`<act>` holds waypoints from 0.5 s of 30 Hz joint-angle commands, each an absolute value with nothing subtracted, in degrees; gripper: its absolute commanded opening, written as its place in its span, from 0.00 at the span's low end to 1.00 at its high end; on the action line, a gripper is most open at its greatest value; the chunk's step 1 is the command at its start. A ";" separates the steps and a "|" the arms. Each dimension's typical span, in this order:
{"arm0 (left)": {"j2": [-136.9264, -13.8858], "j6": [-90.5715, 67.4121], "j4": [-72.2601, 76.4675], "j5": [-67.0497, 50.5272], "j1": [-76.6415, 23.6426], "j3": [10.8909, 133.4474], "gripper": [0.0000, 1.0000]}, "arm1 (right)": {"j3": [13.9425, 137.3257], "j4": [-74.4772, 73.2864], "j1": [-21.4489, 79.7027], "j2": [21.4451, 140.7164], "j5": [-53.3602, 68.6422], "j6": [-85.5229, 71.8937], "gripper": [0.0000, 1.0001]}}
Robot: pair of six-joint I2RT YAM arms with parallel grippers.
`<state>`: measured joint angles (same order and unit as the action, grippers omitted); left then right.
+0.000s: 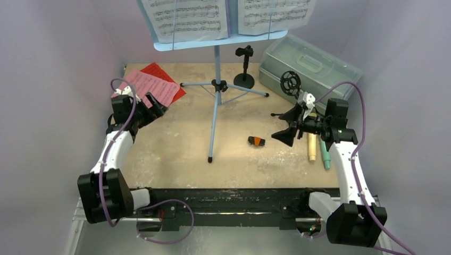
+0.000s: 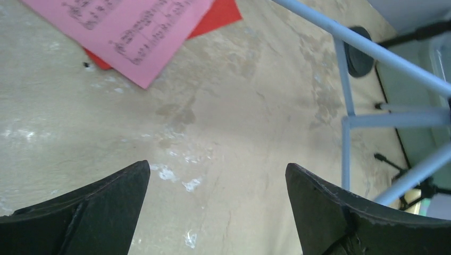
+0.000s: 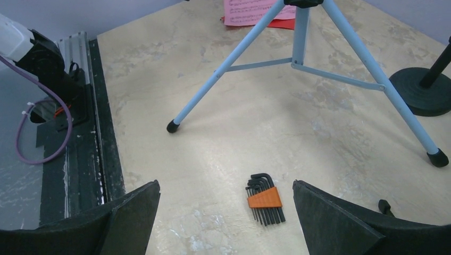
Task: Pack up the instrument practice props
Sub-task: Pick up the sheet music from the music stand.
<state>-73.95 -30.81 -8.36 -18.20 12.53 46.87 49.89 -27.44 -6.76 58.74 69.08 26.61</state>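
The pale-blue sheet-music rack (image 1: 213, 43) stands at the table's middle back on tripod legs (image 1: 217, 87), with white music pages (image 1: 186, 18) on it. Pink and red pages (image 1: 154, 85) lie flat at the back left. My left gripper (image 1: 155, 103) hovers open just in front of them; in its wrist view the gripper (image 2: 217, 167) holds nothing and the pink page (image 2: 127, 26) lies ahead. My right gripper (image 1: 283, 127) is open and empty at the right. Cream (image 1: 312, 147) and teal (image 1: 325, 156) toy microphones lie beneath the right arm. Two black mic holders (image 1: 244, 66) (image 1: 290, 82) stand behind.
An orange-cased hex key set (image 3: 264, 199) lies on the table between the right gripper's (image 3: 226, 183) fingers, well below them. The translucent grey-green case (image 1: 311, 64) sits shut at the back right. A tripod leg (image 3: 223, 74) reaches toward the table's front edge.
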 commanded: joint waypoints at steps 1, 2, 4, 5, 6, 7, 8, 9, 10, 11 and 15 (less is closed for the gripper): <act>-67.57 -24.88 -6.25 -23.86 9.71 44.51 1.00 | 52.40 -32.76 -6.83 58.83 69.22 34.76 0.99; -66.64 -24.39 -6.27 -24.03 9.05 44.02 1.00 | 52.53 -33.59 -6.97 58.95 69.48 35.78 0.99; -64.84 -23.12 -5.67 -24.94 8.07 43.02 1.00 | 52.85 -35.32 -7.58 59.18 70.21 38.05 0.99; -63.99 -22.71 -5.25 -25.31 7.69 42.53 1.00 | 53.01 -36.20 -7.90 59.30 70.49 39.19 0.99; -63.34 -22.26 -4.89 -25.67 7.34 42.11 1.00 | 53.19 -37.07 -8.15 59.39 70.64 40.34 0.99; -62.75 -21.86 -4.43 -25.91 7.02 41.56 1.00 | 53.44 -38.01 -8.31 59.48 70.55 41.65 0.99; -62.31 -21.65 -3.93 -25.98 6.62 41.01 1.00 | 53.69 -39.28 -8.35 59.50 70.27 43.00 0.99; -61.93 -21.79 -3.31 -25.97 6.27 40.48 1.00 | 54.03 -40.32 -8.39 59.50 69.59 44.09 0.99; -61.62 -22.32 -2.59 -25.93 5.83 39.65 1.00 | 54.54 -41.75 -8.31 59.57 68.84 45.10 0.99; -61.19 -22.77 -1.78 -25.87 5.38 38.88 1.00 | 55.21 -43.11 -8.34 59.65 68.17 46.20 0.99; -60.18 -22.33 -0.88 -26.84 4.40 37.10 1.00 | 60.74 -51.06 -8.35 60.93 66.43 52.50 0.99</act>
